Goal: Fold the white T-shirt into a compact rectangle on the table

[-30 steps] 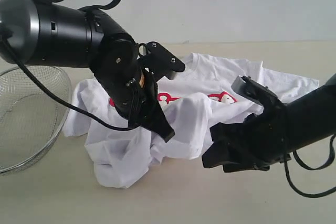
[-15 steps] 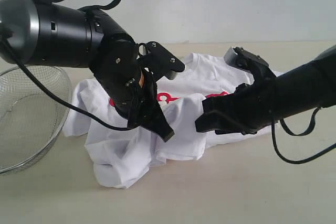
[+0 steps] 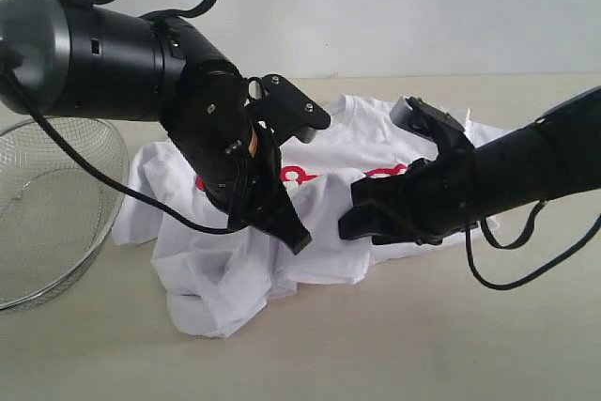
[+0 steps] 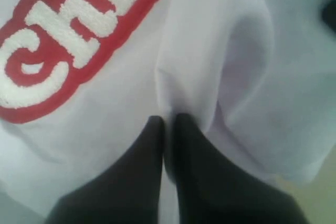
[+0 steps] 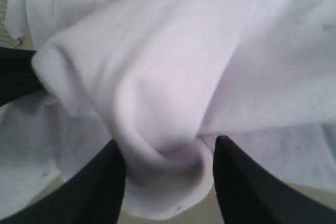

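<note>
The white T-shirt (image 3: 376,138) lies crumpled on the table (image 3: 423,345), its red print (image 3: 299,176) partly covered by a raised fold. My left gripper (image 3: 293,232) is shut on that fold; the left wrist view shows its fingers (image 4: 152,145) pressed together on white cloth beside the red letters (image 4: 79,40). My right gripper (image 3: 352,218) has reached in from the right at the shirt's middle. It is open (image 5: 168,145), with a rolled bunch of the T-shirt (image 5: 168,103) sitting between its spread fingers (image 5: 105,182).
A round wire-mesh basket (image 3: 56,223) stands at the left edge, close to the shirt's sleeve. Black cables hang from both arms. Bare tabletop stretches in front of the shirt and to its right.
My right arm has swung left and farther back over the shirt, bringing its open fingers around the bunched fold. The left arm and its grip have stayed still.
</note>
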Tool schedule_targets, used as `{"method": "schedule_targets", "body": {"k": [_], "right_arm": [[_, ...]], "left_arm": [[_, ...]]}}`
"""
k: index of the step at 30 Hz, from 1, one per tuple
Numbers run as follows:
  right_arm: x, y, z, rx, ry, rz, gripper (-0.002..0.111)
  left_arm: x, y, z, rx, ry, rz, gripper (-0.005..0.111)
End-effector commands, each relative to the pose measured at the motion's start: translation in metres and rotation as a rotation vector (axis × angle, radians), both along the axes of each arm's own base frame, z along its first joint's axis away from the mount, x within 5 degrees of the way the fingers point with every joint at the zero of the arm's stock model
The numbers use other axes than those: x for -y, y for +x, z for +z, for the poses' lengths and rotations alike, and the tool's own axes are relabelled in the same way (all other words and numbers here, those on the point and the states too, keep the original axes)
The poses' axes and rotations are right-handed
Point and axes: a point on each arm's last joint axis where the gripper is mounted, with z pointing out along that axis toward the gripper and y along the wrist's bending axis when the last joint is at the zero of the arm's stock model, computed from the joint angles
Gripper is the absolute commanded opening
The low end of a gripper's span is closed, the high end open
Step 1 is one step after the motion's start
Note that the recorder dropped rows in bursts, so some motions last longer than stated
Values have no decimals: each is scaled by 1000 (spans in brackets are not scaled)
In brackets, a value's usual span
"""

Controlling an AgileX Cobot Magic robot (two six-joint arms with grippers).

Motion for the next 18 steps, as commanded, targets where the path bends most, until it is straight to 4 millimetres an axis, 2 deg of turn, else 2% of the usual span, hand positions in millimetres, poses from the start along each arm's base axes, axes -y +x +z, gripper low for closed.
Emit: {"method": "schedule_targets", "body": {"k": [1,8,14,15,18], "right_arm": [[-4,8,3,15,28,24,46],[-6,7,1,-5,46,57,42],[-7,3,1,-33,60,84,9],[-7,1,-1,-61,43,91,0],[-2,-3,-6,-130,-26,84,0]], "left_arm": [[0,1,3,-1,-4,15,5],[0,1,3,-1,-4,15,5],[-1,1,3,-3,-2,16,5],[-1,1,3,-3,-2,16,5],[-1,0,2,-8,4,17,5]]}}
